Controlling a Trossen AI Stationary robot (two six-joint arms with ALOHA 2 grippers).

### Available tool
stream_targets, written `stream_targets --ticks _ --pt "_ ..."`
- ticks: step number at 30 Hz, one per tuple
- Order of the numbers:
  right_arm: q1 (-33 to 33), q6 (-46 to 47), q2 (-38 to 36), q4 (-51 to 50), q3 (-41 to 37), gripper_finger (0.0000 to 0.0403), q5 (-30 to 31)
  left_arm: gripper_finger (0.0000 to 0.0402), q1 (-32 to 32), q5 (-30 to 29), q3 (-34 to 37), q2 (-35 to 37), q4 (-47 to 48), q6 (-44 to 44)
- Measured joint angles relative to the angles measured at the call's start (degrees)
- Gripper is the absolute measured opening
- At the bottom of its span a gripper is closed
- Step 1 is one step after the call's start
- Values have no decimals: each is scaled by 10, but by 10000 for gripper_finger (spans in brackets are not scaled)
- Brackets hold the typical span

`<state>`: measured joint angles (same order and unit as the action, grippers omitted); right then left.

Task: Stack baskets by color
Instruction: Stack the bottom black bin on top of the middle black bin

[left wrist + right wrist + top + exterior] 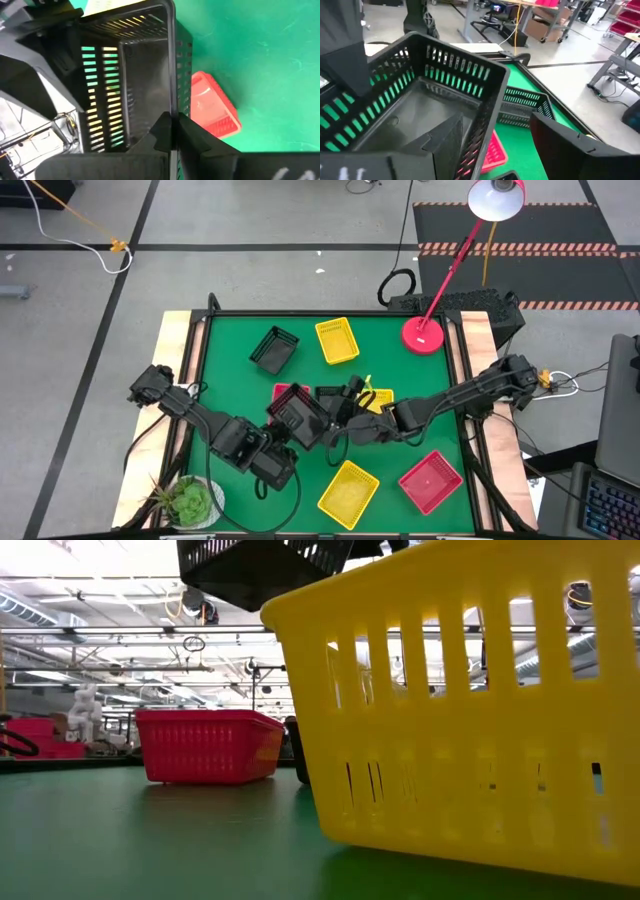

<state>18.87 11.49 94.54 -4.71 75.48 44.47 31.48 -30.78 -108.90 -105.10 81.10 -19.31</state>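
a black basket [297, 417] is held clear of the green table [230, 370] near its middle, tipped on its side with the open mouth turned toward the right arm. the left gripper [172, 131] is clamped shut on one latticed wall of it, a finger on each face. the held basket is seen empty.

the right gripper [352, 408] is just beside the same basket; its fingers [445, 140] are spread wide, one inside the basket and one outside the near wall, with no grip made.

a second black basket [273, 349] lies toward the far left of the table, its long axis slanted, nothing in it. a yellow basket [337, 340] sits just to its right, also slanted and empty. another yellow basket [348, 493] rests near the front edge, and a red basket [430, 481] beside it on the right, both empty. a red basket [212, 106] lies on the table under the held one, partly hidden. more yellow [380, 398] shows beneath the right arm; how many baskets lie there cannot be told.
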Motion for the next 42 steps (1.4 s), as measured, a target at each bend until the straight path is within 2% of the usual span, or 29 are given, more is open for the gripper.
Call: stream_targets --ticks 8,15,30,34,38,42 --pt "-14 106 -9 -21 0 214 -87 13 0 -19 0 0 -2 -6" --pt "-24 147 -26 -65 0 187 -102 7 0 -23 0 0 -3 -14" --pt "-24 132 -30 -65 0 23 -114 16 0 -23 0 0 -13 -11" --pt "-24 129 -31 -66 0 9 -114 17 -1 -23 0 -1 -24 13" --pt "-24 128 -31 -68 0 11 -115 52 -1 -23 0 -1 -32 57" --pt "-24 125 -30 -71 -1 6 -116 125 -1 -29 0 -1 -32 108"
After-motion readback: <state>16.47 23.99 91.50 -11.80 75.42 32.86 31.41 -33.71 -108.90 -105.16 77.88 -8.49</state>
